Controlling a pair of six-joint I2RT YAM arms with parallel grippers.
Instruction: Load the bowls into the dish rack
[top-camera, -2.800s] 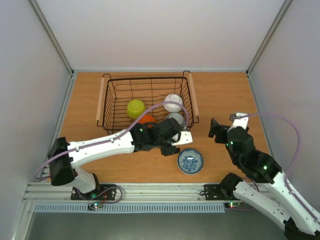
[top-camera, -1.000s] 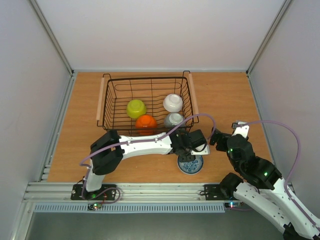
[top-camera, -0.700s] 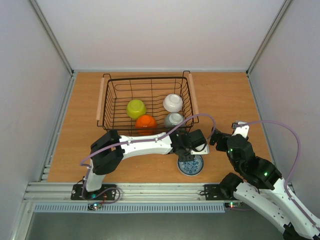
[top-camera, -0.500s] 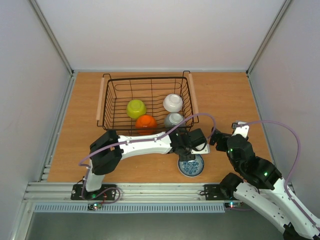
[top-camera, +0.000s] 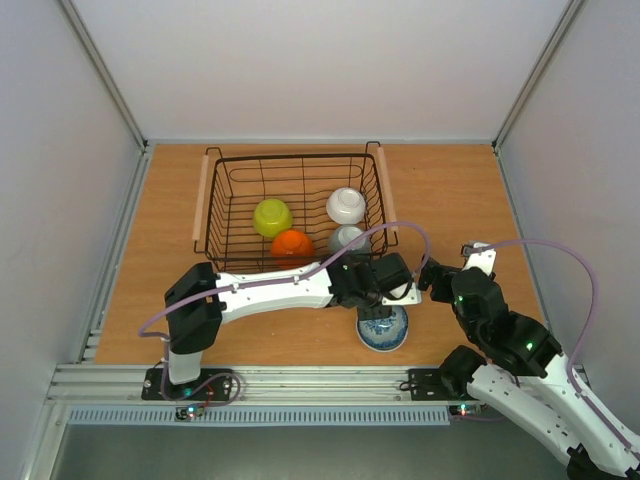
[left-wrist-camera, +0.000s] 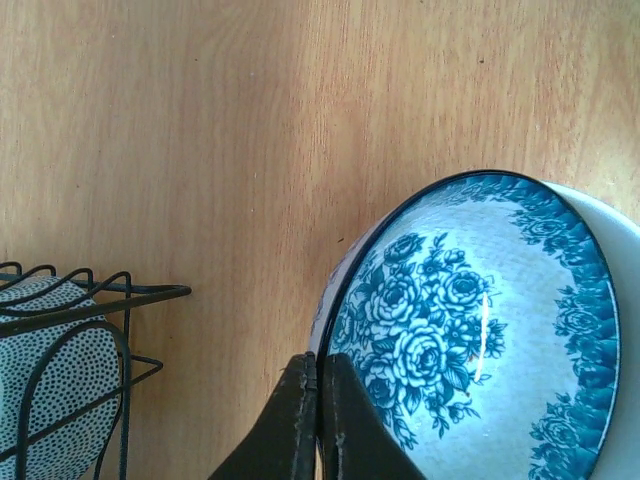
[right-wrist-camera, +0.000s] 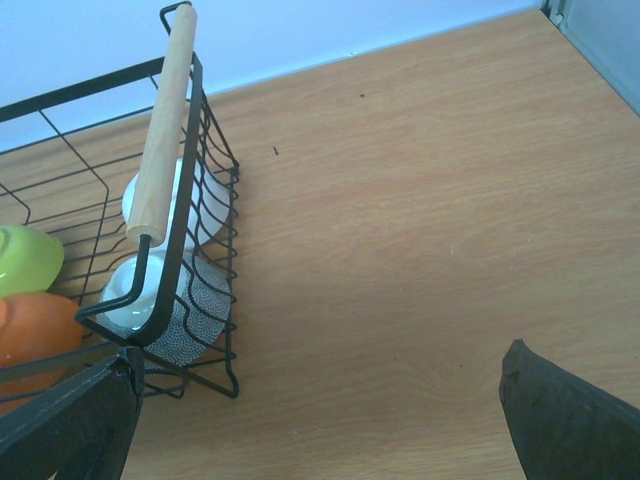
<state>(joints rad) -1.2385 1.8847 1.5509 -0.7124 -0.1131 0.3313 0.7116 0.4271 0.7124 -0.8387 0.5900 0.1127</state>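
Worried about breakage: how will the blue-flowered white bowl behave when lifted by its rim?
The round white bowl with blue flowers looks glazed ceramic, so probably stiff, slippery and chippable. The left tool pinches only one rim edge, so it may swing or slip.

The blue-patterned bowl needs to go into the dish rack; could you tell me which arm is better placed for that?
Left. The left gripper is shut on the blue-patterned bowl at its rim, just in front of the dish rack. The right gripper is open and holds nothing.
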